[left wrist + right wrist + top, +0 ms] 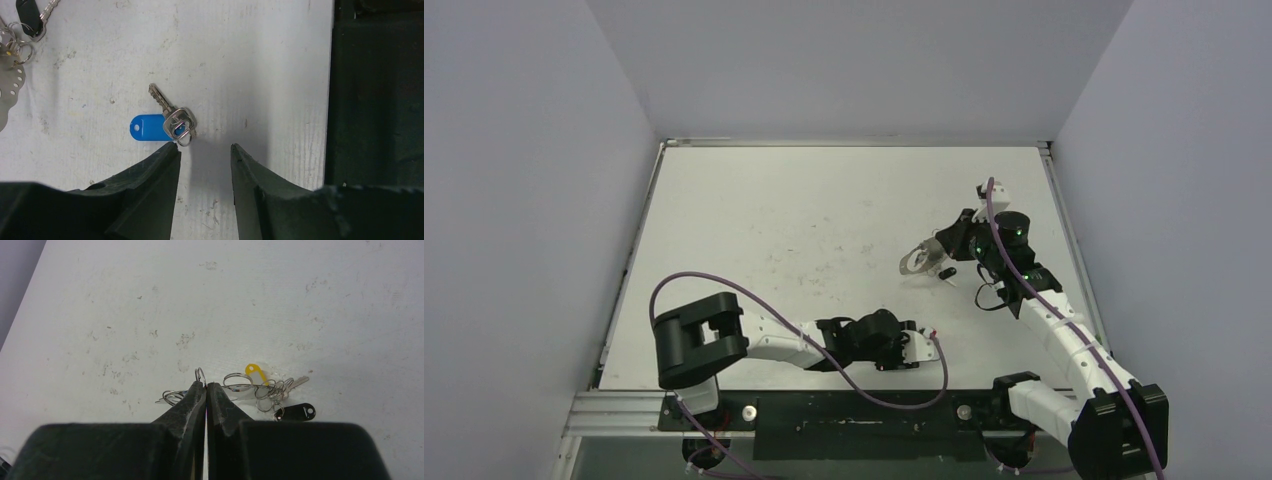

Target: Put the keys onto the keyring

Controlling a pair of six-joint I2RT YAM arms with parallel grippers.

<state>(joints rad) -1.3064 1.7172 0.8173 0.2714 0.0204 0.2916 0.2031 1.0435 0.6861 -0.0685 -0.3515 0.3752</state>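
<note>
Blue-tagged key (170, 112) lying flat apart, other keys (280, 390) bunched against silvery flat metal keyring (237, 381)

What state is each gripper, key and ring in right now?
left gripper, open, holding nothing
blue-tagged key, flat on the table, free, just beyond the left gripper
right gripper, shut on the keyring
keyring, pinched at its flat metal plate
yellow-tagged key, hanging from the held keyring
black-tagged key, likewise hanging

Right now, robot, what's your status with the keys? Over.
Left hand open, empty, right by the silver metal key with the blue plastic tag. Right hand shut on a thin silver keyring plate beside the key bunch. Nothing between hand and key.
</note>
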